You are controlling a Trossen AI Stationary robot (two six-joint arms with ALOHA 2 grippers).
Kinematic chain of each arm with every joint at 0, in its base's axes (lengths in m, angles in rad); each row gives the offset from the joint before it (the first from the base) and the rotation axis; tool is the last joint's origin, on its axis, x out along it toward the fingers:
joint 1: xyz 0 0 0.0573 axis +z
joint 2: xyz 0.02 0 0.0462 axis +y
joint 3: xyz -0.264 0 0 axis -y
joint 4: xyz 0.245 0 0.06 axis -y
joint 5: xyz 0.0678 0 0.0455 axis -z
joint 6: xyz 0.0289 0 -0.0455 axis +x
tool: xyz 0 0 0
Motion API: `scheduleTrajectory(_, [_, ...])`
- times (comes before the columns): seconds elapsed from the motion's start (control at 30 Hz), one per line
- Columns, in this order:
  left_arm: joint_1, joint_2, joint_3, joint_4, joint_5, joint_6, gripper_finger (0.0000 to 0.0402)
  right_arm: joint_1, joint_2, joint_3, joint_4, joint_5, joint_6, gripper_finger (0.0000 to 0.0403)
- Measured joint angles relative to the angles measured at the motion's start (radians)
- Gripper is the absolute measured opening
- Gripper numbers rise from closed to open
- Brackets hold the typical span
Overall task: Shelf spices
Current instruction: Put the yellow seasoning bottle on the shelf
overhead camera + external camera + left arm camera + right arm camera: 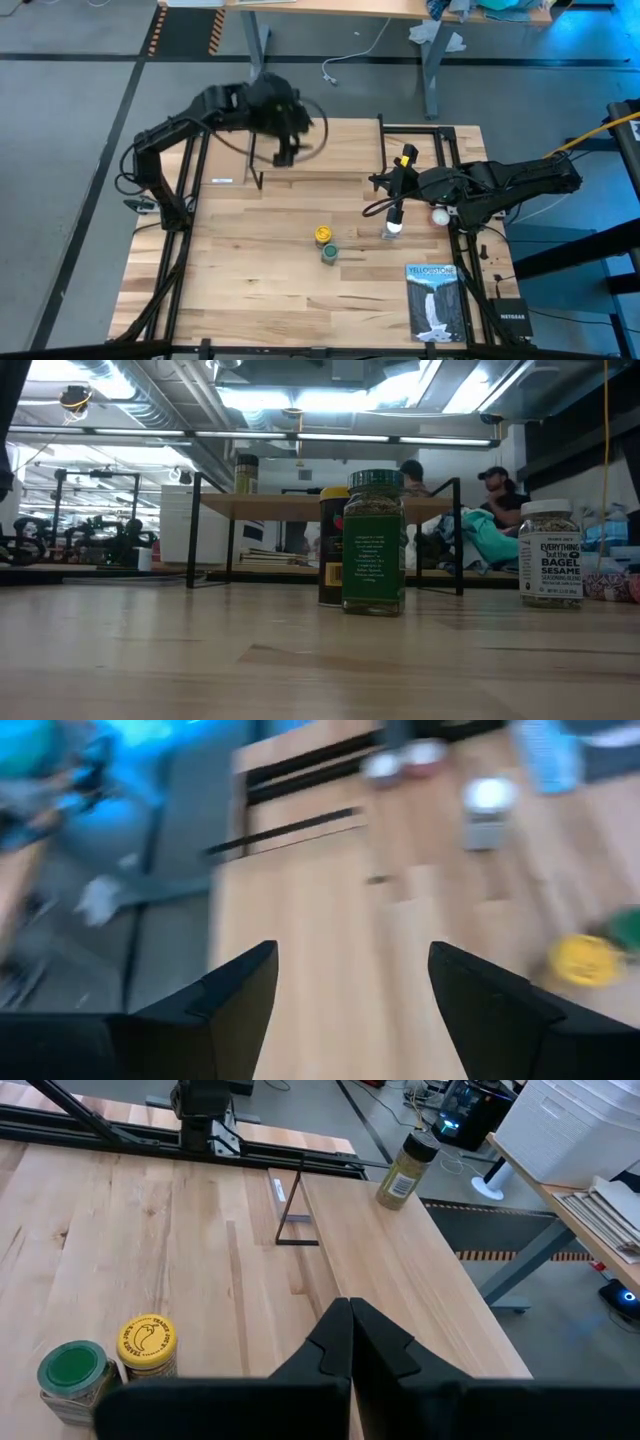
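Green jar (374,542) sitting front-center with two more waiting on the table, one jar (405,1170) shelved upper-center, left gripper (350,1010) hovering spread empty, right gripper (350,1342) resting pressed together.

My high camera looks down at a slant on the whole butcher-block wooden table (270,270). My low one sits at tabletop height, in front of the green-lidded square-sided spice jar (374,542). Both wrist cameras look down along the light wooden shelf plank (400,1290), sharing that jar.
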Motion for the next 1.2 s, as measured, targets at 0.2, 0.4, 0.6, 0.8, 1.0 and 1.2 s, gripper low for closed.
scheduleTrajectory(0.2, [-0.152, 0.017, -0.129, -0.014, 0.028, 0.069, 0.0253, 0.000, 0.000, 0.000, 0.000, 0.000, 0.003, 0.0001])
scheduleTrajectory(0.4, [-0.231, 0.044, -0.307, 0.037, -0.001, 0.092, 0.0253, 0.000, 0.000, 0.000, 0.002, 0.000, 0.003, 0.0001])
scheduleTrajectory(0.6, [-0.253, 0.049, -0.442, 0.181, 0.013, 0.068, 0.0253, 0.000, 0.000, 0.000, 0.003, 0.000, 0.003, 0.0001])
scheduleTrajectory(0.8, [-0.263, 0.050, -0.561, 0.312, 0.082, 0.040, 0.0253, 0.000, 0.000, 0.000, 0.001, -0.001, 0.003, 0.0001])
scheduleTrajectory(1.0, [-0.292, 0.068, -0.626, 0.410, 0.159, 0.016, 0.0253, 0.000, 0.000, 0.000, 0.001, -0.001, 0.003, 0.0001])
scheduleTrajectory(1.2, [-0.337, 0.139, -0.629, 0.439, 0.163, 0.041, 0.0253, 0.000, 0.000, -0.013, 0.013, -0.001, 0.003, 0.0001])
